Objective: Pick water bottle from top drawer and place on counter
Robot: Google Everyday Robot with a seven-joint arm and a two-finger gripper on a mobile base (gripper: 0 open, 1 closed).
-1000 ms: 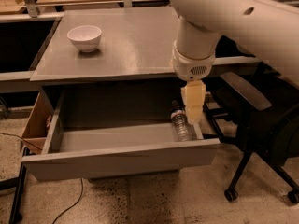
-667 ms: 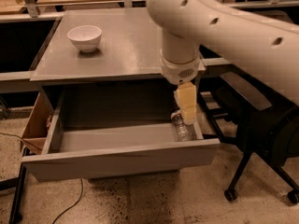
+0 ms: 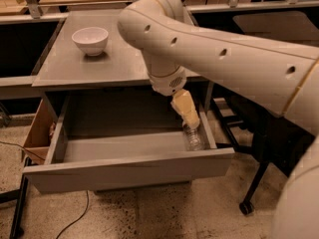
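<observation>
Water bottle (image 3: 193, 139) lies in top drawer (image 3: 124, 171) front corner, hand (image 3: 189, 119) at its upper end, grip state indeterminable; advise centring on body before lifting straight.

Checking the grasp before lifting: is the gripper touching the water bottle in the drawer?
Cannot tell. The camera view shows the gripper overlapping the top of the water bottle at the right end of the top drawer, hiding any contact or gap.

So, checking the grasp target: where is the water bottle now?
In the camera view, the water bottle lies in the right front corner of the open top drawer, just below the gripper.
</observation>
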